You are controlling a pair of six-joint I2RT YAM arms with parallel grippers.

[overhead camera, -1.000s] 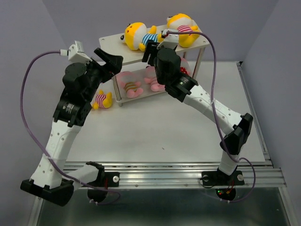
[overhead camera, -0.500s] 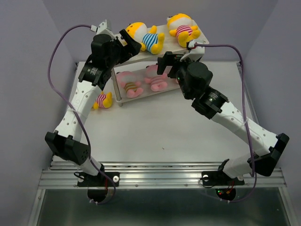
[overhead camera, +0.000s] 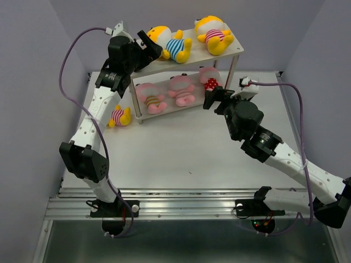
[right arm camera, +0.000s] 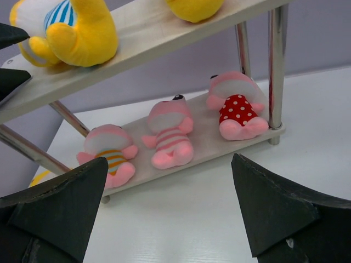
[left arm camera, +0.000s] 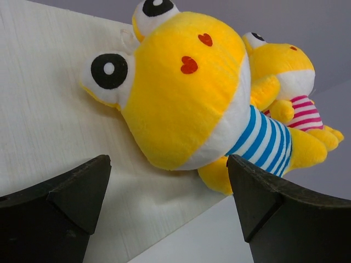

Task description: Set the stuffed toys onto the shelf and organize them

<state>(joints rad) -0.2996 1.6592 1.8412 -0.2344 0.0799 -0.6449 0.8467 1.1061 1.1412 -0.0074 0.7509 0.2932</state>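
Note:
The off-white shelf (overhead camera: 164, 66) stands at the back of the table. On its top board lie a yellow toy in a blue striped shirt (overhead camera: 169, 45) and a yellow toy in a pink striped shirt (overhead camera: 215, 34). Three pink toys lie on the lower board (right arm camera: 214, 143): orange-striped (overhead camera: 150, 97), pink-striped (overhead camera: 181, 90), red polka-dot (overhead camera: 209, 79). A third yellow toy (overhead camera: 119, 116) lies on the table left of the shelf. My left gripper (overhead camera: 149, 50) is open and empty at the top board's left end, just short of the blue-striped toy (left arm camera: 186, 87). My right gripper (overhead camera: 215, 101) is open and empty in front of the shelf's right side.
The white table (overhead camera: 181, 148) lies between purple walls. A metal rail (overhead camera: 192, 200) runs along the near edge. Purple cables loop off both arms. The shelf's metal leg (right arm camera: 276, 71) stands right of the polka-dot toy (right arm camera: 237, 107).
My right gripper has pulled back from the top board, down and right, to the front of the shelf. My left arm has swung over to the top board's left end.

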